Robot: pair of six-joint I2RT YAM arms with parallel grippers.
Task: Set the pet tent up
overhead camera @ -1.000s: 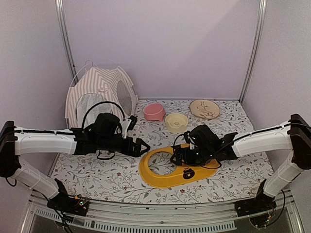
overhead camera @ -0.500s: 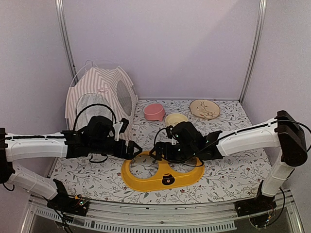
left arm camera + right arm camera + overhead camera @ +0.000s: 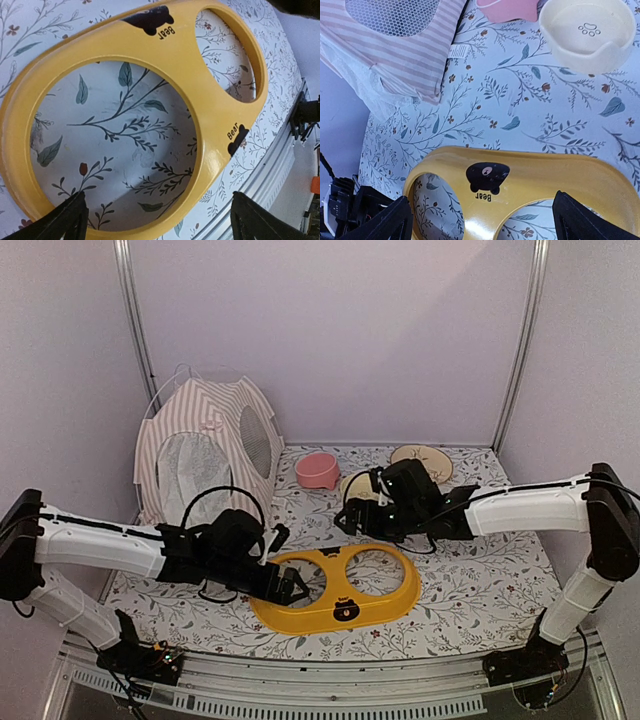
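Well, the left gripper [image 3: 290, 588] had its jaws spread wide with nothing between them, poised low over the left ring of a yellow two-hole bowl stand [image 3: 385, 608]. From its own camera the dark fingertips [image 3: 70, 222] framed that ring, and I could not tell whether they touched the plastic. The right gripper [image 3: 350, 515] was likewise wide open and empty, held above the flowered tablecloth [image 3: 480, 570] just past the far rim of the stand, with a cream bowl [image 3: 590, 30] bearing a paw mark right beside it. A pink bowl [image 3: 317, 470] sat just to the left of the cream one, and a round beige plate [image 3: 425, 462] lay behind the right arm near the back wall. The stand lay flat on the cloth, a small black bear printed on each long side. The pet tent [image 3: 205, 415] stood upright in the far left corner of the table, striped pink and white, its round mesh window turned to the right, the white sheer flap facing forward and thin white poles arching over its top. Neither gripper touched it; the left forearm stretched across in front of it.
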